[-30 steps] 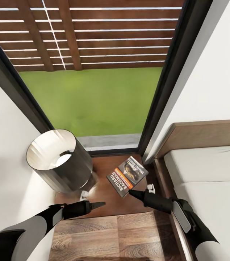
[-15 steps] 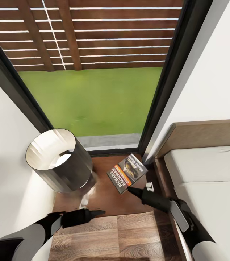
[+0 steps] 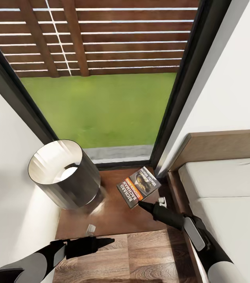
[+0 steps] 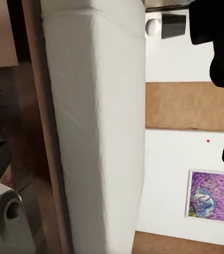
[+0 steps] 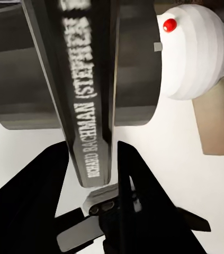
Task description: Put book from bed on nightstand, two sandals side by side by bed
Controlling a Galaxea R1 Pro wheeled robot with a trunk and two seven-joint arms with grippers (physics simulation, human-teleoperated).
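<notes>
Book [image 3: 138,186] pinched in right gripper [image 3: 142,204] over the nightstand [image 3: 113,214], beside a grey lamp [image 3: 63,173].

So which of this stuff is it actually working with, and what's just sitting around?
Part of the job:
- book, pinched in the right gripper
- nightstand, below the book
- bed, alongside

Just lying about:
- table lamp on the nightstand
- glass window behind
- left gripper, holding nothing
</notes>
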